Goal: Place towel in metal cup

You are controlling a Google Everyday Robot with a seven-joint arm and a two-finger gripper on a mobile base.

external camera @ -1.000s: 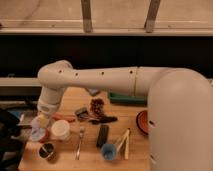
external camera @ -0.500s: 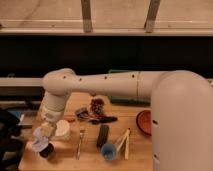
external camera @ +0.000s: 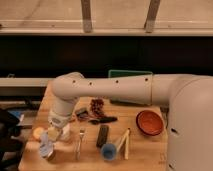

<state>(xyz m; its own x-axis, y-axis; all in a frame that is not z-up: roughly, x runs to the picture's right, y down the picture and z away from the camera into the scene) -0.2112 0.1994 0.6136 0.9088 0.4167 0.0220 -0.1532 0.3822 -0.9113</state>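
My claw [external camera: 48, 142] hangs low over the front left corner of the desk [external camera: 145, 155], my arm bent down so that it comes at the metal cup [external camera: 50, 154] from above, which is the only way a soft thing goes into a narrow mouth. A pale bluish bundle sits at the tip, and I take it for the towel [external camera: 45, 146], just above the metal cup and seemingly touching its rim; whether my claw grips it or has let go I cannot tell. An orange object [external camera: 38, 132] lies behind and just left of the metal cup. To the right of the metal cup lie a fork [external camera: 80, 142], a black bar [external camera: 102, 135] and a blue cup [external camera: 109, 150], with an orange bowl [external camera: 149, 122] far to the right. I judge the task near its end: the towel needs pushing down inside, and it could drape over the rim or tip the metal cup.
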